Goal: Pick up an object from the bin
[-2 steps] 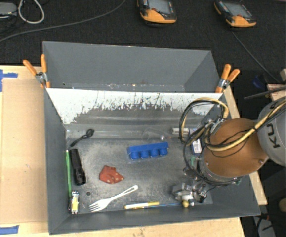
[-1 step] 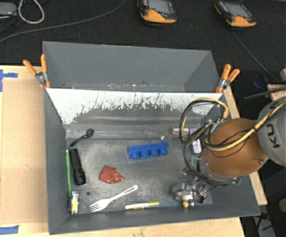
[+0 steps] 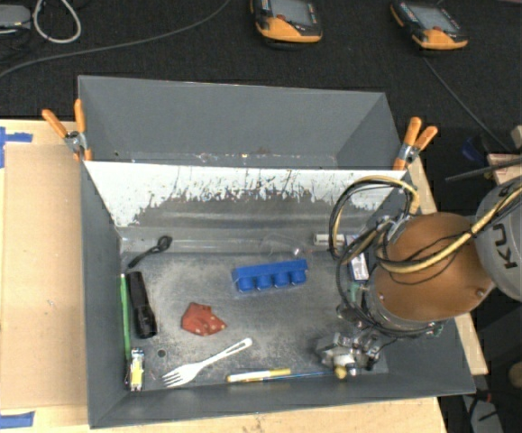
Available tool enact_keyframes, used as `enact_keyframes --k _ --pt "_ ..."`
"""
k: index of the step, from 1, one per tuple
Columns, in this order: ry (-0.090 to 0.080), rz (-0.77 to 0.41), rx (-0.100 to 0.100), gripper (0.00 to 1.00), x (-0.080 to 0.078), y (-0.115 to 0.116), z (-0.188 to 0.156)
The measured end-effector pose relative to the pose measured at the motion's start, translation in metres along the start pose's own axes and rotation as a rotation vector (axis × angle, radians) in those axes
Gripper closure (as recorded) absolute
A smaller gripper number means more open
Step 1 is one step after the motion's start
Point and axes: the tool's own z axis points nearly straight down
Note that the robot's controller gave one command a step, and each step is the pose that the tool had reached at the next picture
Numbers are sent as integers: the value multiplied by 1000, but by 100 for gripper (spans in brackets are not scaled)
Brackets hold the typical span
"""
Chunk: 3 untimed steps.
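My gripper (image 3: 348, 354) is low over the bin floor in the front right corner, under the arm's orange cover. A thin yellow and blue pen (image 3: 270, 375) lies along the front wall, its right end just left of the gripper. A white plastic fork (image 3: 205, 363) lies further left, tines toward the front left. A blue block with round studs (image 3: 270, 276) lies mid-floor, up and to the left of the gripper. I see nothing held in the gripper.
A red crumpled lump (image 3: 203, 319) lies left of centre. By the left wall lie a black oblong thing (image 3: 140, 303), a green stick (image 3: 125, 318) and a small black spoon-like piece (image 3: 150, 251). A short metal cylinder (image 3: 325, 238) rests near the back wall.
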Motion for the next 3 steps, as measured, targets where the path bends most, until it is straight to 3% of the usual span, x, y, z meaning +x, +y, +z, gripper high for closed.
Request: enact_keyframes --k 3 --pt "-2 2 -3 100 -2 1 -17"
